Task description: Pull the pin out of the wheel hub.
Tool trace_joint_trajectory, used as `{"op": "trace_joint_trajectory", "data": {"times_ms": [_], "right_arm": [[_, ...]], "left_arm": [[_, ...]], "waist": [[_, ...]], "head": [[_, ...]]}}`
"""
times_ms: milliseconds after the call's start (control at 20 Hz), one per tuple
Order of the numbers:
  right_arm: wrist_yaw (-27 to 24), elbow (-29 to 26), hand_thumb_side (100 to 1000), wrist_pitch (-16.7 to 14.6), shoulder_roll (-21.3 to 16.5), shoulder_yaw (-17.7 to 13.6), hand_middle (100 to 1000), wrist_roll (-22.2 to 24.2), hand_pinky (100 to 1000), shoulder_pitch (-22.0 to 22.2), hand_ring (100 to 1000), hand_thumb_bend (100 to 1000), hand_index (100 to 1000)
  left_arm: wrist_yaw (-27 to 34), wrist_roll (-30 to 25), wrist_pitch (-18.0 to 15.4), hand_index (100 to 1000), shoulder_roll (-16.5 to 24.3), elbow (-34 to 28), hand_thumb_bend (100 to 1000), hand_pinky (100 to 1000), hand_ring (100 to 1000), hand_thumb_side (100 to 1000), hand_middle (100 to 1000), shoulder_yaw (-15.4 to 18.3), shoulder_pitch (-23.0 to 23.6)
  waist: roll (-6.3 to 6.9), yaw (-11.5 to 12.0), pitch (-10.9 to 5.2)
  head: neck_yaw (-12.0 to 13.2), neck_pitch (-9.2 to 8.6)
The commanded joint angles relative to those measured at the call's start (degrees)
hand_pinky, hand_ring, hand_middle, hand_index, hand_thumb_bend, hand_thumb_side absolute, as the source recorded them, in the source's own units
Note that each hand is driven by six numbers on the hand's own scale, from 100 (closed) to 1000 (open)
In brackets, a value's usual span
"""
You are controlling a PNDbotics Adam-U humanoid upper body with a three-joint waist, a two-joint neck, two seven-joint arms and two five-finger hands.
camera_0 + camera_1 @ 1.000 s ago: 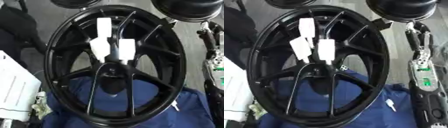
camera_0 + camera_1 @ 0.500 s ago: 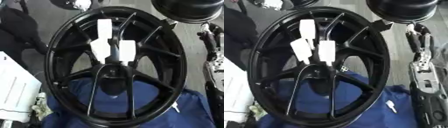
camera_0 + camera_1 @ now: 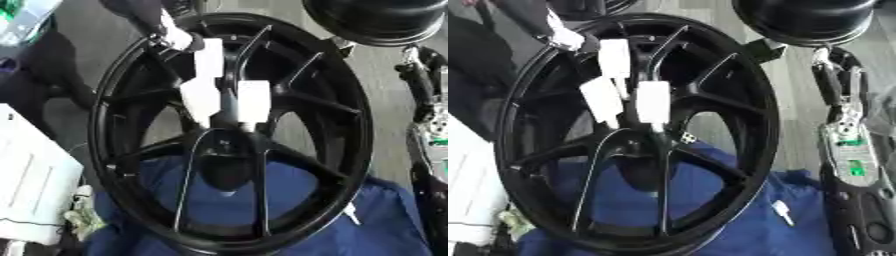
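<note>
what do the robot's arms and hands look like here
Left hand: black, with a white piece at the wrist. Right arm: slim, black and silver, with an exposed green board.

I can't make out any pin among the white blocks [image 3: 238,101] at the black spoked wheel hub [image 3: 226,150]. The dark arm [image 3: 540,20] far left is cut off, its hand unreadable.

No text, label or number can be read anywhere (the white tags [image 3: 220,95] on the wheel hub [image 3: 229,150] look blank).
</note>
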Motion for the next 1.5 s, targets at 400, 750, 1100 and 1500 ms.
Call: {"op": "trace_joint_trajectory", "data": {"times_ms": [400,750,1100,1500], "right_arm": [[0.2,-0.3,606,0.1,-1.5,0.2,693,-0.1,783,-0.8,687,100,771],[0.2,-0.3,605,0.1,-1.4,0.2,692,-0.2,784,-0.8,686,100,771],[0.1,-0.3,609,0.1,-1.4,0.3,689,-0.4,783,-0.8,683,100,768],[0.1,-0.2,613,0.2,-1.3,0.4,689,-0.5,783,-0.8,682,100,766]], "left_arm": [[0.7,0.1,-0.2,790,-1.0,3.0,359,780,744,596,721,-0.2,-2.1],[1.1,0.1,-0.4,804,-1.7,4.1,361,787,759,608,739,-0.3,-2.3],[0.7,0.1,-0.6,833,-1.9,4.5,406,807,785,575,774,-0.2,-2.3],[0.4,0.1,-0.6,836,-2.8,5.9,419,808,789,575,779,-0.4,-2.3]], "waist": [[0.10,0.0,-1.85],[0.07,-0.1,-1.78],[-0.02,-0.1,-1.72],[-0.07,-0.2,-1.63]], "head": [[0.4,-0.13],[0.6,-0.06],[0.7,-0.05],[0.8,-0.11]]}}
